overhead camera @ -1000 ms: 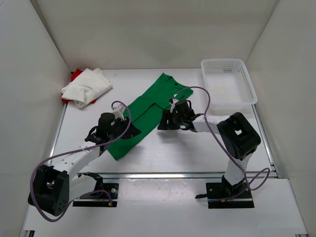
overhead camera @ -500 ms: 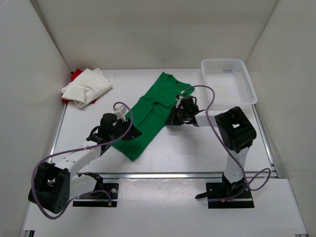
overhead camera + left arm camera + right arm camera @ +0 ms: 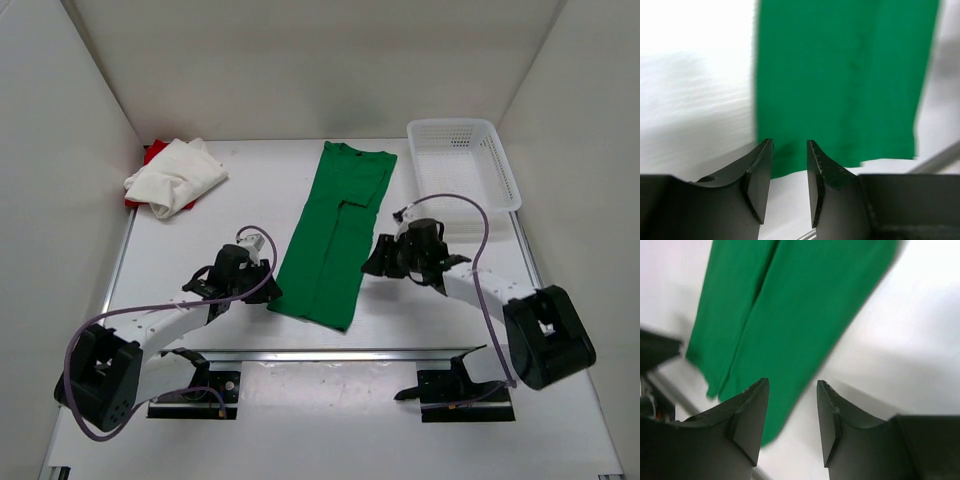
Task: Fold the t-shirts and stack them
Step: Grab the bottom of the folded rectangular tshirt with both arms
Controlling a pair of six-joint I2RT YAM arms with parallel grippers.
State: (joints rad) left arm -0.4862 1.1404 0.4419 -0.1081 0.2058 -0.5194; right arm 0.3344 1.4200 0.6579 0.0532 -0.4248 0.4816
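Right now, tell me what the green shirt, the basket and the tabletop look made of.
Green shirt: soft matte cloth, probably cotton knit; it lies limp and flat with folds and a stitched seam.
Basket: white rigid plastic; moulded mesh holes in walls and floor.
Tabletop: smooth white hard sheet, faintly reflective; laminate or painted board, cannot tell which.

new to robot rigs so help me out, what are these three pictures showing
Two robot arms are bolted to a table. The wide picture looks down from above: left arm and right arm. Each close-up comes from a camera on one wrist, showing the left fingers and right fingers. Between the arms lies a green shirt, folded into a long strip. Far left, a white shirt is bunched over a red shirt; far right stands a basket. Both pairs of fingers are open and hold nothing.
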